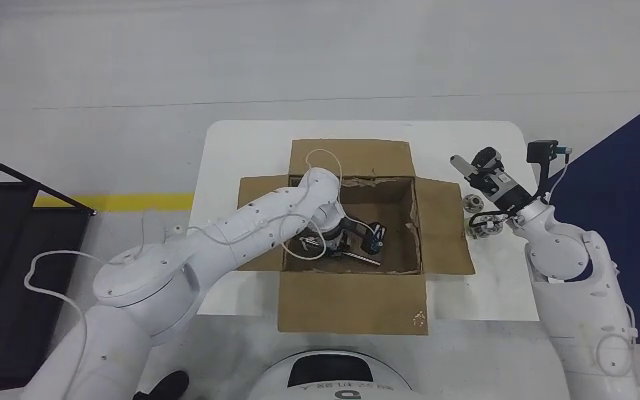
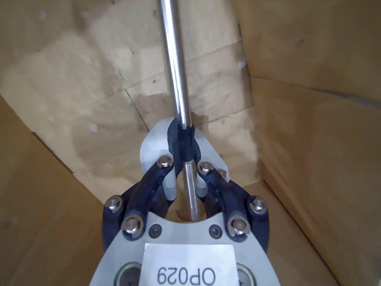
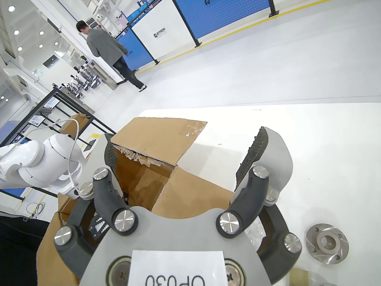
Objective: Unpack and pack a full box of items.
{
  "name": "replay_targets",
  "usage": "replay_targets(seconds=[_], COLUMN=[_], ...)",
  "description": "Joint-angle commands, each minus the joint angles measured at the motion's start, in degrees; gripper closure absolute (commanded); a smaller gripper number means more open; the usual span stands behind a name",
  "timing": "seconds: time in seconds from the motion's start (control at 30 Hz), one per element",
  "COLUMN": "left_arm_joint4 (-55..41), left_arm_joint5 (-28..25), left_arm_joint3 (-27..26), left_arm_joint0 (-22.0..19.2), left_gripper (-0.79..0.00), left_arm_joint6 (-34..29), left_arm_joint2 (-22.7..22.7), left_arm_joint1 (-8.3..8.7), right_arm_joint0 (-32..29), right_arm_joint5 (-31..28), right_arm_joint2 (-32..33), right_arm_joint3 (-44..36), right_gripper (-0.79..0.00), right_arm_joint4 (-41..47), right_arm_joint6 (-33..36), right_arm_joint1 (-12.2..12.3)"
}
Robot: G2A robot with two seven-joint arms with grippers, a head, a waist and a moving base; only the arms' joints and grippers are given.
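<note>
While the box (image 1: 350, 160) is standing open on the desk (image 1: 250, 150), a steel rod (image 2: 174, 60) is being held down inside it by the left gripper (image 2: 183, 147), whose jaws are being pressed shut on it. The grip is being taken near one end. Only a short stub is showing behind the jaws, and the long polished length is jutting out ahead of them, over the cardboard floor and towards the box wall (image 2: 312, 46).

On the other side, the right gripper (image 3: 187, 147) is being held above the desk, its jaws spread wide with nothing between them. A metal flange (image 3: 326, 244) is lying on the desk just beside and below those jaws, outside the box.

Now the worry, offered as a judgement. With so much rod ahead of the jaws, the weight is being carried off-centre, and the smooth steel could be swung or slid in the grip if the lift is hurried. The far tip is being put at risk too. Wall and flaps are close ahead of and above the jaws, so on a tilted exit the tip could be caught on cardboard, the rod levered loose and the box dragged across the desk.
</note>
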Motion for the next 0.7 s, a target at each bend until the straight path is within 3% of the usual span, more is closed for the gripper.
replay_targets(seconds=[0.0, 0.57, 0.63, 0.67], left_arm_joint4=[0.07, 0.31, 0.61, 1.04], left_arm_joint5=[0.00, 0.00, 0.00, 0.00], left_arm_joint3=[-1.71, -9.09, -9.48, -9.52], left_arm_joint0=[-0.63, -1.36, -1.09, -0.93], left_gripper=[0.000, 0.000, -0.296, -0.376], left_arm_joint6=[0.00, 5.60, 7.58, 8.57], left_arm_joint2=[0.00, 0.00, 0.00, 0.00], left_arm_joint1=[0.66, 6.28, 6.75, 6.94], right_arm_joint0=[0.00, 0.00, 0.00, 0.00], right_arm_joint5=[0.00, 0.00, 0.00, 0.00], right_arm_joint2=[0.00, 0.00, 0.00, 0.00], right_arm_joint3=[0.00, 0.00, 0.00, 0.00], right_gripper=[-0.785, -0.785, -0.785, -0.785], right_arm_joint4=[0.00, 0.00, 0.00, 0.00], right_arm_joint6=[0.00, 0.00, 0.00, 0.00], right_arm_joint1=[0.00, 0.00, 0.00, 0.00])
